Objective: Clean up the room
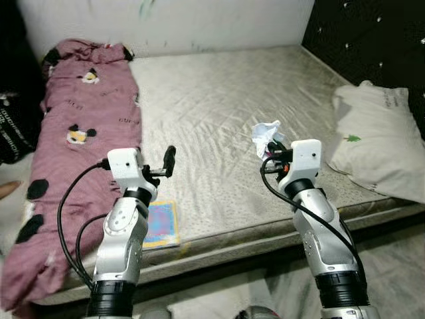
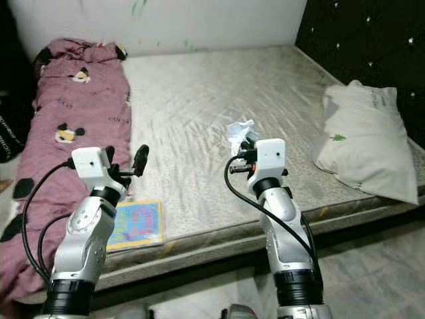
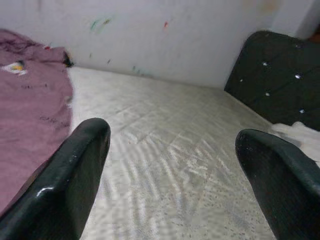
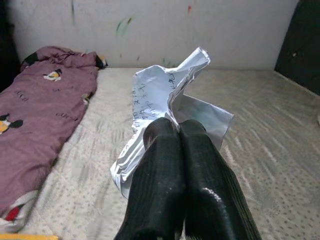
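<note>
A crumpled white sheet of paper point(image 1: 265, 135) with writing on it is pinched between the fingertips of my right gripper point(image 1: 273, 149), which is shut on it over the middle right of the bare mattress point(image 1: 212, 100). In the right wrist view the paper point(image 4: 159, 97) stands up past the closed black fingers point(image 4: 165, 165). My left gripper point(image 1: 169, 160) is held out over the front left of the mattress, beside the pink blanket. Its fingers point(image 3: 70, 170) are wide apart with nothing between them.
A pink cartoon-print blanket point(image 1: 83, 113) lies along the mattress's left side. A colourful booklet point(image 1: 161, 223) rests at the front edge below my left arm. A white pillow point(image 1: 375, 143) lies at the right, by the black padded headboard point(image 1: 372, 40). A dark bag point(image 1: 10, 129) stands far left.
</note>
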{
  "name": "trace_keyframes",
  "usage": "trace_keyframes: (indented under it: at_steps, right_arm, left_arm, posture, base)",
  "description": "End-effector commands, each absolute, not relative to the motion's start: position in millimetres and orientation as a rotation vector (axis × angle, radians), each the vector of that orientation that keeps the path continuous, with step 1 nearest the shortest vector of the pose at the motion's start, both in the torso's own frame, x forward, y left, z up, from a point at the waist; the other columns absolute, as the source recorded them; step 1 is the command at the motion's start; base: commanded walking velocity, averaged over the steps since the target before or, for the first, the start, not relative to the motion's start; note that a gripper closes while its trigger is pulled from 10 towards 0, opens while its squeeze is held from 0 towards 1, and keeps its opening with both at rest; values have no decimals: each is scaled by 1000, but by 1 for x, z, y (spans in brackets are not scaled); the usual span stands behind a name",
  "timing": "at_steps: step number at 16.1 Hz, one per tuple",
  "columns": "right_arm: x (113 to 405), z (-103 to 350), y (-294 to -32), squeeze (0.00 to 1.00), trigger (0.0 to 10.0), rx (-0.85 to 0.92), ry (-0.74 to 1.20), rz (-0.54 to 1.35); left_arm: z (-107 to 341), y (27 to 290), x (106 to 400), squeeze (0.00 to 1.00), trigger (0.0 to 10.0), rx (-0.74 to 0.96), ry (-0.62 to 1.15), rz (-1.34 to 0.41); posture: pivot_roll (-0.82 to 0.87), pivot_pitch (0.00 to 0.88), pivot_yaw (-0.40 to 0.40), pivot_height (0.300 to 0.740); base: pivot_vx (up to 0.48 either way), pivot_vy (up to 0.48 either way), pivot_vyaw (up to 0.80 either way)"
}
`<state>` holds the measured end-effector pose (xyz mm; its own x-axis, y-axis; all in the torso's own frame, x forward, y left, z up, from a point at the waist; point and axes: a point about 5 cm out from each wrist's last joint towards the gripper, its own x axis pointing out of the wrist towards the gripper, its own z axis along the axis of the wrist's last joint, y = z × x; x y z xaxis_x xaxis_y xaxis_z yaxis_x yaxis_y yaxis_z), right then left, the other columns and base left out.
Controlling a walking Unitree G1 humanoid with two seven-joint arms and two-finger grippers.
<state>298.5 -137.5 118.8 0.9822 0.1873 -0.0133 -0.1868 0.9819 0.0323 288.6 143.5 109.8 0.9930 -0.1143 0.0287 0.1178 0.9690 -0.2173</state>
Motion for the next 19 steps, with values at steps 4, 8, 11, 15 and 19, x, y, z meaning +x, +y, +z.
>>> trace_keyframes:
  at_steps: [4, 8, 11, 15, 19]
  right_arm:
    - [301, 130, -128, 0, 10000, 49, -34, 239]
    - [301, 133, -126, 0, 10000, 44, -52, 261]
    - [301, 134, -125, 0, 10000, 33, -60, 270]
    - [301, 134, -124, 0, 10000, 22, -67, 271]
    - [301, 134, -124, 0, 10000, 10, -72, 275]
  left_arm:
    - [110, 152, 289, 0, 10000, -200, -16, -84]
    - [110, 153, 290, 0, 10000, -195, -16, -79]
    - [109, 154, 291, 0, 10000, -193, -7, -63]
    - [108, 155, 292, 0, 10000, -190, -2, -60]
    - [110, 158, 291, 0, 10000, -154, -18, -27]
  posture:
    - [-29, 0, -29, 740]
    - [-30, 0, -29, 740]
    - [-30, 0, -28, 740]
    - [-30, 0, -27, 740]
    - [-25, 0, -27, 740]
  base:
    - [0, 480, 0]
    - [0, 480, 0]
    - [0, 480, 0]
    - [0, 480, 0]
    - [0, 360, 0]
